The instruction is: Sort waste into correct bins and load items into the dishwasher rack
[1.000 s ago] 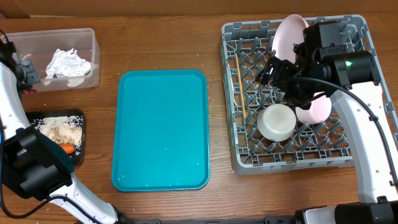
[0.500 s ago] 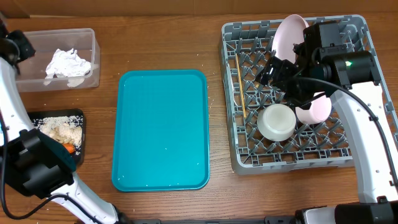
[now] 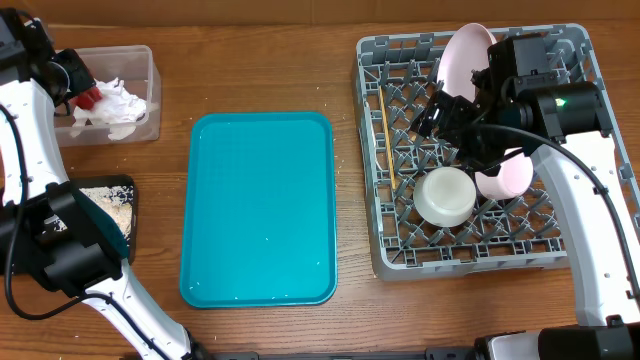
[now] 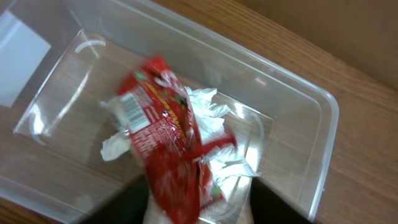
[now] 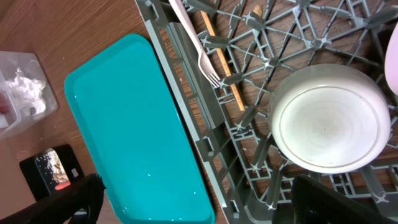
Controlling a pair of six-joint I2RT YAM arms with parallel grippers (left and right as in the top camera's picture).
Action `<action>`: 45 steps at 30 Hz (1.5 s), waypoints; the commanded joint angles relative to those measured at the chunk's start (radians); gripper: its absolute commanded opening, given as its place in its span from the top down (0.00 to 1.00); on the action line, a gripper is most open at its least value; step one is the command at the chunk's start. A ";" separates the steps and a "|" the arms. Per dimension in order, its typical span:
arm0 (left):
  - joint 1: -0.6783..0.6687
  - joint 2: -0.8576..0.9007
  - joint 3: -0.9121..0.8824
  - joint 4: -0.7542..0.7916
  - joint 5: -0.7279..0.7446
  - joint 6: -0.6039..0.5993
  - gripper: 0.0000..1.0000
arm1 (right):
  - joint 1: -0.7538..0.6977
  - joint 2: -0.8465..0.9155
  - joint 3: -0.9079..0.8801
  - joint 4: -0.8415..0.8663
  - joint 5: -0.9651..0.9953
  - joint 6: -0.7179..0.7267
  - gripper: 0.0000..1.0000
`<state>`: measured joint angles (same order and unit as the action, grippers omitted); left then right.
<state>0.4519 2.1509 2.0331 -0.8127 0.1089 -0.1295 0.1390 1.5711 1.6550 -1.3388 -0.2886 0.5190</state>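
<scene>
The table (image 3: 260,60) is brown wood with visible grain, and at its centre the teal tray (image 3: 260,210) is smooth, glossy plastic catching the light. At ten o'clock the clear tub (image 4: 273,78) is transparent, shiny plastic holding soft, crumpled white paper tissue (image 4: 205,102) and a crinkled, glossy red wrapper (image 4: 158,121). At three o'clock the rack (image 3: 368,150) is matt grey plastic, carrying a smooth white bowl (image 5: 326,118), a white plastic fork (image 5: 193,37) and a bare wooden chopstick (image 5: 233,87)
</scene>
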 commanded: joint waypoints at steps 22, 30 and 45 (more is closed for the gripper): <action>0.093 -0.410 0.001 -0.647 0.014 -0.188 0.00 | 0.003 -0.008 0.018 0.003 -0.004 -0.002 0.00; 0.093 -0.596 0.000 -0.801 0.023 -0.116 0.00 | 0.003 -0.008 0.018 0.003 -0.004 -0.002 0.00; 0.005 -0.803 -0.035 -0.877 0.487 0.238 0.00 | 0.003 -0.008 0.018 0.003 -0.004 -0.002 0.00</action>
<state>0.4999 1.3693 2.0262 -1.6871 0.4213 -0.0341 0.1390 1.5711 1.6550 -1.3388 -0.2890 0.5190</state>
